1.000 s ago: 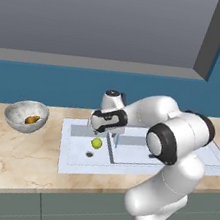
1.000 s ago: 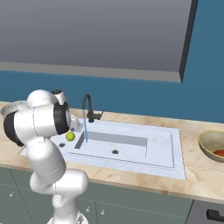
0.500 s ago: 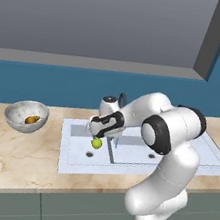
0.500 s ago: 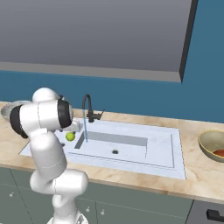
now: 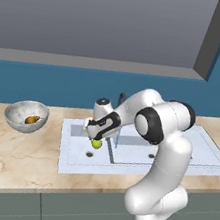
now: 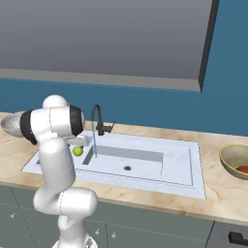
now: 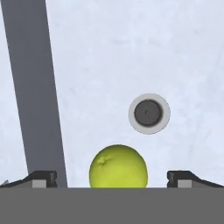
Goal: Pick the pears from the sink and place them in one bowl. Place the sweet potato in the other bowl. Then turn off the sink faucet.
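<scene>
From the left base view you see the gripper (image 5: 97, 136) low in the sink's (image 5: 70, 161) left basin, right over the yellow-green pear (image 5: 96, 144); the drain (image 5: 90, 154) lies just in front of the pear, toward you; off the sink's left end sits the grey bowl (image 5: 19, 115) with the brown pear (image 5: 31, 119) already in it, so that is where this fruit belongs.

From the right base view the green pear (image 6: 77, 151) shows just beside the arm, at the sink's (image 6: 164, 170) left end; the black faucet (image 6: 98, 121) stands behind it with its stream (image 6: 94, 143) running down near the divider, so the tap is not yet off; beyond the sink's right end the other bowl (image 6: 229, 163) holds something orange-red (image 6: 242, 168), likely the sweet potato.

In the hand view the jaws are spread wide and hold nothing; the fingertips (image 7: 40, 179) stand either side of the pear (image 7: 118, 166), with the drain (image 7: 149, 113) just beyond it and the grey divider wall (image 7: 34, 96) off to one side.

Your risk, I judge, is the roundness; the fruit looks slightly nearer one finger, so a closing jaw could nudge it and set it rolling toward the drain; close too high and the pads may ride over its crown and squeeze it out; the divider is near enough for a finger to clip on descent.
</scene>
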### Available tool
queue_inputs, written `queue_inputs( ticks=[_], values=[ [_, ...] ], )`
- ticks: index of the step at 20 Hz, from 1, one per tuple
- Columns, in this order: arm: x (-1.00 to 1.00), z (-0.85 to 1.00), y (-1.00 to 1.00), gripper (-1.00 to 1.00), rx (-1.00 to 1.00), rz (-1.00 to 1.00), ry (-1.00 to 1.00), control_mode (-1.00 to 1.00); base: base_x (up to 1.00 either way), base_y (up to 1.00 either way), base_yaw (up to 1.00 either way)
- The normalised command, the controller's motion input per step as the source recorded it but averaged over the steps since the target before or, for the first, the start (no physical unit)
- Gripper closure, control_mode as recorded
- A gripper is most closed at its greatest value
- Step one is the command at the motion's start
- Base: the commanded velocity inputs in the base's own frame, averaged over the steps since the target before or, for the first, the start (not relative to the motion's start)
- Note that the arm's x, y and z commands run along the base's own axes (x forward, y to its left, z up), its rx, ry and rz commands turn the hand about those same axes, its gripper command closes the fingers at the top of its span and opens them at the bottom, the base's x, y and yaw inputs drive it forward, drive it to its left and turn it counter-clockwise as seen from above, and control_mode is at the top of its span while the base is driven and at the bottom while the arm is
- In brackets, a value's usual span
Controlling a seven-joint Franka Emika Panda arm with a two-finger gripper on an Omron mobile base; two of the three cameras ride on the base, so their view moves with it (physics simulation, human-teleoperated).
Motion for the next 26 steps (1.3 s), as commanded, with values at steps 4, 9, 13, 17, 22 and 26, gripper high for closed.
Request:
queue_inputs(
  ticks=[4,9,13,17,22,26],
  values=[
    [0.23,-0.23,0.0,-1.0,-0.01,0.01,0.0,-1.0,0.0,0.0,0.0],
    [0.1,-0.25,0.0,-1.0,-0.01,0.01,0.0,-1.0,0.0,0.0,0.0],
    [0.0,-0.24,0.0,-1.0,0.0,0.0,0.01,-1.0,0.0,0.0,0.0],
    [0.0,-0.3,0.0,-1.0,0.0,0.0,0.01,-1.0,0.0,0.0,0.0],
    [0.0,-0.37,0.0,-1.0,0.0,0.0,0.0,-1.0,0.0,0.0,0.0],
    [0.0,-0.34,0.0,1.0,-0.02,0.0,0.02,-1.0,0.0,0.0,0.0]
  ],
)
